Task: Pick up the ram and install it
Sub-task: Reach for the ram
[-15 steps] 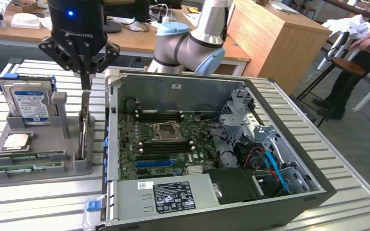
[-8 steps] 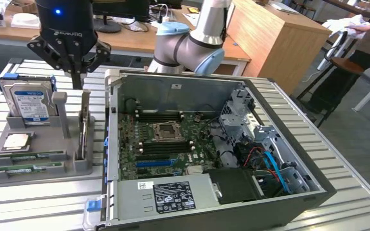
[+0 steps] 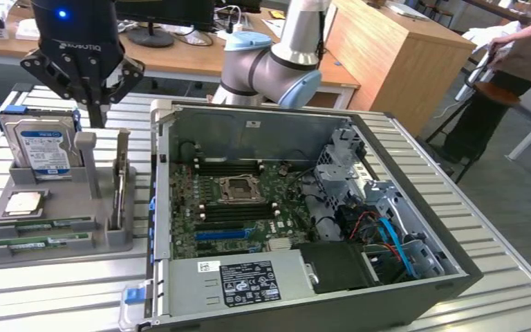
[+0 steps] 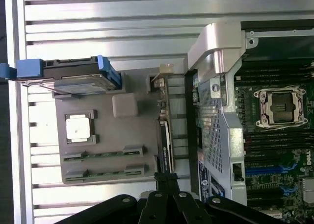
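The black robot gripper hangs over the back of the grey plastic holder, its jaws clenched on nothing. The ram, a thin green circuit-board stick, lies flat in a slot at the holder's front. A good pick probably means squaring the jaws across the stick's long edges, clear of the holder's upright card.

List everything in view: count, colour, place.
ram sticks: 2, green, flat in holder's front slots
hard drive: 1, silver, blue label, upright at holder's back
processor: 1, silver, flat in holder
card: 1, dark, upright in holder, case side
holder: 1, grey, on table beside case
case: 1, black, open, on table
table: 1, silver, slatted
person: 1, background, exterior view's right
arm: 1, silver and blue, behind case
gripper: 1, black, shut, above holder
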You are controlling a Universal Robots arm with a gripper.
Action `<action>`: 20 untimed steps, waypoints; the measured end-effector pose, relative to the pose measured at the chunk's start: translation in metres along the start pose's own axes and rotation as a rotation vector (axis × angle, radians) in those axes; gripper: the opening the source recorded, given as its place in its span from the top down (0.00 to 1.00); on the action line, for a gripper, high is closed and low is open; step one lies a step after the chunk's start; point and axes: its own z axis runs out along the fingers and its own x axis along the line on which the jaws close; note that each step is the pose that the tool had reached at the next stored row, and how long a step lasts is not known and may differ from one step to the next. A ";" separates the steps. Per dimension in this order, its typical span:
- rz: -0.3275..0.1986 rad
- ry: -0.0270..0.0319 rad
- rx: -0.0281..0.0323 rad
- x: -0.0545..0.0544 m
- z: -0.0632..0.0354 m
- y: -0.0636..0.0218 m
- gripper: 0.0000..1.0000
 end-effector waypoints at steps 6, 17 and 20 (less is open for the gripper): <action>0.000 0.0000 0.0000 0.012 -0.0002 -0.0009 0.90; 0.000 0.0000 0.0000 0.032 -0.0004 -0.0024 0.90; 0.000 0.0000 0.0000 0.038 -0.0005 -0.0028 0.90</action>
